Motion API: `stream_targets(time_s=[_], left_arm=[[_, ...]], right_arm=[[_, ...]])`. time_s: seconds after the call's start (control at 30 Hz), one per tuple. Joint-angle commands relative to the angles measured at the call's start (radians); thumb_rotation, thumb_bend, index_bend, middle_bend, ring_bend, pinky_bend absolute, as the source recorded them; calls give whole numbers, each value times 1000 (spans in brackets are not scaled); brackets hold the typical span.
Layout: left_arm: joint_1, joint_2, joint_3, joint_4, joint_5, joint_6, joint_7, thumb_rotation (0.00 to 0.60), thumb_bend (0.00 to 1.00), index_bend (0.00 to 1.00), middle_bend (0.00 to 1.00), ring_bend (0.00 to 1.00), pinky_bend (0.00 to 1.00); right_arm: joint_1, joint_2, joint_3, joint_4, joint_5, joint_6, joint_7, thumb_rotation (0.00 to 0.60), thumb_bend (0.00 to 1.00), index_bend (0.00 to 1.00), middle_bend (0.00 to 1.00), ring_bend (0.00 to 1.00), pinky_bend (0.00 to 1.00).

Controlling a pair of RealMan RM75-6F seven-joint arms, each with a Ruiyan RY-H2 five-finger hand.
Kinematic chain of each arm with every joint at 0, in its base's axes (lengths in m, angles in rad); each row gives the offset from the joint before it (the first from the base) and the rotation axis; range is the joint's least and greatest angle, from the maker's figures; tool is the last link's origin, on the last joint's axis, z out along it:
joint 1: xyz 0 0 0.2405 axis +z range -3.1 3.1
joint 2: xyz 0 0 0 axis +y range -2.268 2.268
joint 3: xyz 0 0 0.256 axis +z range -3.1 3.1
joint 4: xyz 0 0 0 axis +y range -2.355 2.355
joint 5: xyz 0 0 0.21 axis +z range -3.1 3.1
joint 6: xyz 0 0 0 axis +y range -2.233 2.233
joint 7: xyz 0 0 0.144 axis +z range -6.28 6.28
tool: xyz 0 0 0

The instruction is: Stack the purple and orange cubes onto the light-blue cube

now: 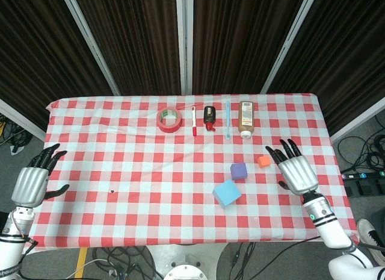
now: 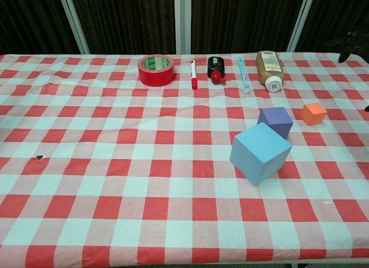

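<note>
The right hand (image 1: 297,172) hovered over the table's right side, back upward, fingers spread and holding nothing — its forearm slanted down toward the lower right corner of the head view. The left hand (image 1: 30,182) hung off the table's left edge, fingers likewise apart and empty, wrist and forearm dropping straight below it.
</note>
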Motion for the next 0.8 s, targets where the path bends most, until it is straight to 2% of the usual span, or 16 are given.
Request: stream_targets(time_s=[0.03,0.23,0.8], left_arm=[[8,3,1,14,1,9,-18,600,203,228,190,132,243],[17,-2,9,44,9,17,-53,600,204,228,190,132,243],[19,3,3,70,5,12,-88,600,204,228,190,132,243]], right_arm=[[43,-39,0,10,45,-62,25,600,0,66,240,7,41],[78,-97,-10,45,67,-105,52,600,0,15,221,0,42],[181,-213,16,181,116,-161,66,600,0,8,243,1,40]])
